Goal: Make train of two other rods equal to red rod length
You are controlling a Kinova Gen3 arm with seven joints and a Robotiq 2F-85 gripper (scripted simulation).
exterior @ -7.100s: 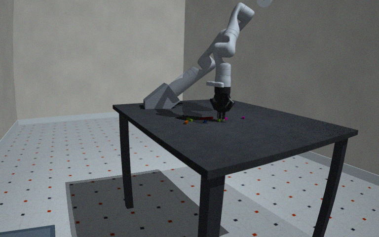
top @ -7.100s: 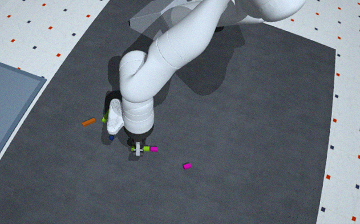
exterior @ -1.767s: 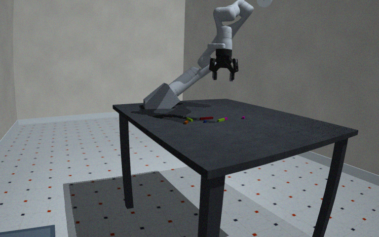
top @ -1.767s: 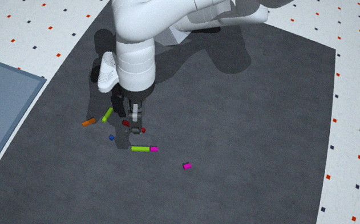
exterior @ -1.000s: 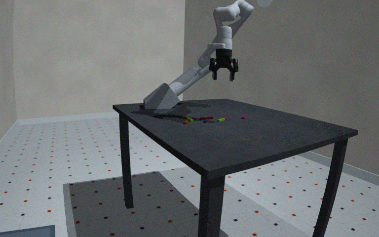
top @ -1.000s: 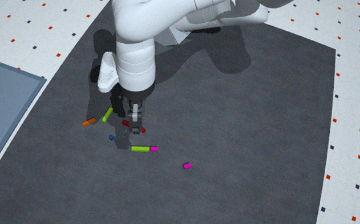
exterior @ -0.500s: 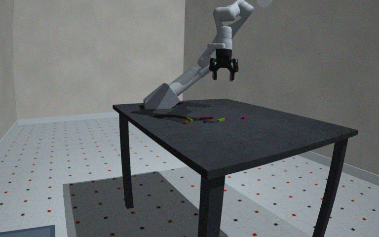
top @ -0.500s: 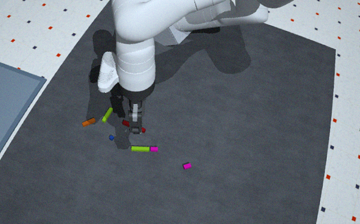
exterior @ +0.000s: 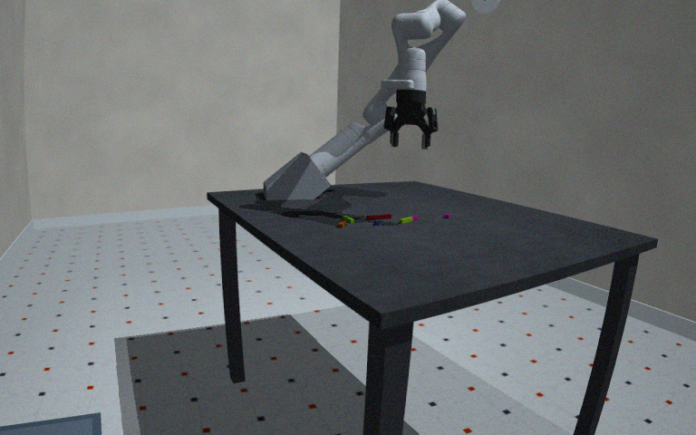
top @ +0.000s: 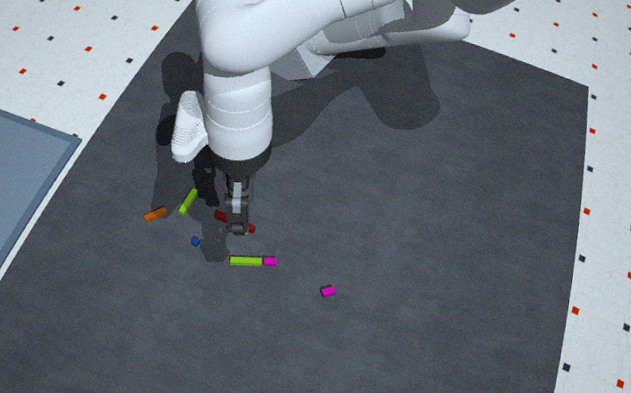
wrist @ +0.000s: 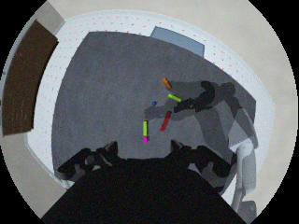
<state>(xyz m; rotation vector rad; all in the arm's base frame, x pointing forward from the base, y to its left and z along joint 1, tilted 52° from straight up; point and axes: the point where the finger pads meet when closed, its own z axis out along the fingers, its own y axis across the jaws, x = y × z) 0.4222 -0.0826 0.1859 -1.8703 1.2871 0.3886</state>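
Observation:
A lime rod (top: 245, 260) (exterior: 406, 219) (wrist: 145, 127) and a magenta rod (top: 269, 261) (exterior: 414, 217) (wrist: 146, 140) lie flat, end to end in one line on the dark table (top: 412, 207) (exterior: 461, 256). The red rod (top: 220, 215) (exterior: 378, 217) (wrist: 166, 121) lies a little behind them; in the overhead view the gripper hides its middle. My gripper (top: 223, 213) (exterior: 409, 140) (wrist: 144, 147) is open and empty, high above the rods.
A second lime rod (top: 188, 201) (exterior: 348, 219) (wrist: 175, 97), an orange rod (top: 155, 213) (exterior: 341, 224) (wrist: 166, 82) and a blue rod (top: 195, 241) (exterior: 376, 222) lie to the left. A loose magenta rod (top: 328, 290) (exterior: 447, 216) lies to the right, apart.

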